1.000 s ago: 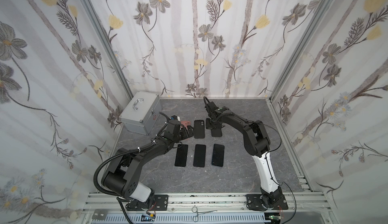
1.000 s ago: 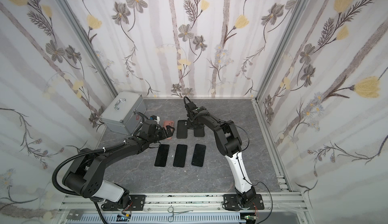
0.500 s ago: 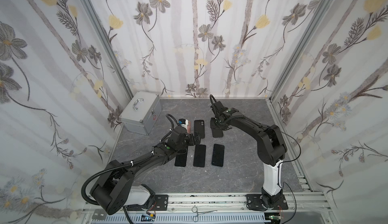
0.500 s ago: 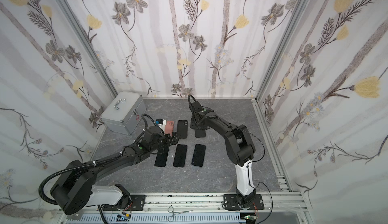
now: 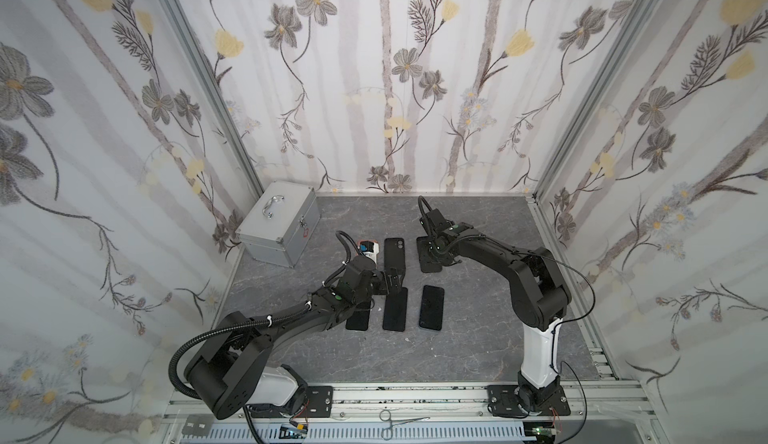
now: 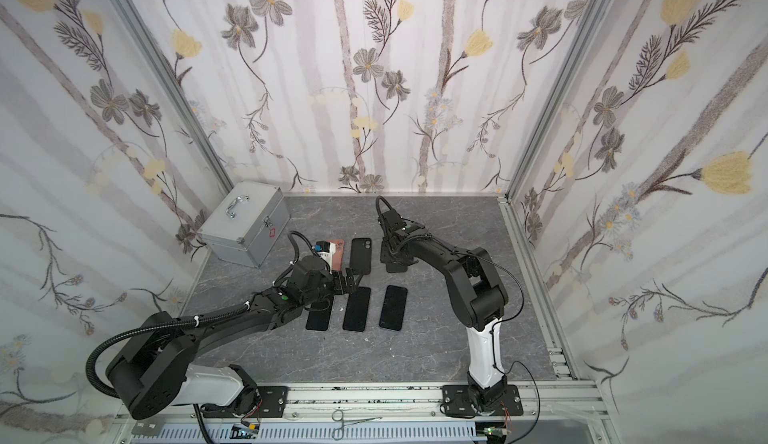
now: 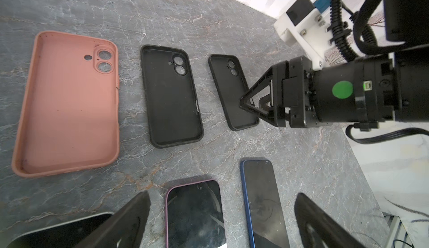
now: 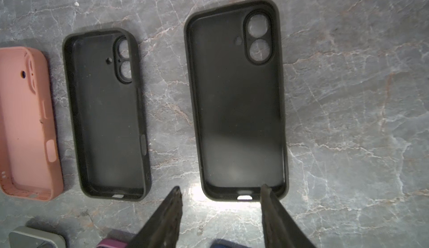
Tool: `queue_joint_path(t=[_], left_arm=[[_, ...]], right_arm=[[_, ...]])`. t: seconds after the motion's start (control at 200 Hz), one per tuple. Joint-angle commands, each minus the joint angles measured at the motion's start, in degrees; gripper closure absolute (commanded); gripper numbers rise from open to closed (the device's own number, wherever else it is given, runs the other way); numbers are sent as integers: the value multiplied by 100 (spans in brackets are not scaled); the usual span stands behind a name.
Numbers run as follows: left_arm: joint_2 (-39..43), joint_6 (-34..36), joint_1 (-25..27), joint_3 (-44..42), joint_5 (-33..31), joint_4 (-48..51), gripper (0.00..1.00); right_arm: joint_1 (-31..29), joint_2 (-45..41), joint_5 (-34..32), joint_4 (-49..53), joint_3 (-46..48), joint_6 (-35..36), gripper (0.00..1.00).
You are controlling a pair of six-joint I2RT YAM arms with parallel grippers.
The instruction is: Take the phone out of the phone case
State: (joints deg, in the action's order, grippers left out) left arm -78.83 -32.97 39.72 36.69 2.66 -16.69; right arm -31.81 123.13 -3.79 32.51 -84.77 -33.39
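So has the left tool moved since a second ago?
Yes, the left tool moved away from the silver box, toward the row of phones.

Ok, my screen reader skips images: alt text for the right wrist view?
An empty black phone case lies on a grey marbled table, the right gripper open at its port end. Beside it: a second black case, then a pink case.

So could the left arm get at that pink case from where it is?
Probably yes: the pink case lies uncovered close ahead of the wide-open left hand, with only bare table between.
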Motion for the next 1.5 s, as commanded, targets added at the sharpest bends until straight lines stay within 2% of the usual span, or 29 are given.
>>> queue_joint_path(t=[0.0,0.055,0.18,0.33,0.535,0.689,0.999,1.219,1.494], left_arm=[[19,-48,127,-34,-38,-277,0],[64,-18,258,-63,-150,-289,0],[154,14,602,-152,-368,-362,0],[381,26,1026,-469,-715,-564,0],[987,-347,1039,-1248,-875,-911,0],[1198,-515,751,-1509,-692,-933,0],[1483,-596,143,-1746,-269,-1012,0],[1468,-588,78,-1750,-200,-1046,0],[1410,-592,64,-1723,-181,-1065,0]], right_arm=[[-41,-279,-268,-213,343,-22,45],[-104,-550,-350,-217,642,-78,44],[-302,-1180,-645,-184,1303,-322,22],[-628,-1697,-529,-387,2044,-804,1],[-1132,-1784,-415,-638,2386,-1393,0],[-1325,-1535,-341,-707,2395,-1588,0],[-1345,-1354,-430,-718,2545,-1618,2],[-1345,-1241,-395,-737,2575,-1600,4],[-1341,-1178,-344,-755,2624,-1433,11]])
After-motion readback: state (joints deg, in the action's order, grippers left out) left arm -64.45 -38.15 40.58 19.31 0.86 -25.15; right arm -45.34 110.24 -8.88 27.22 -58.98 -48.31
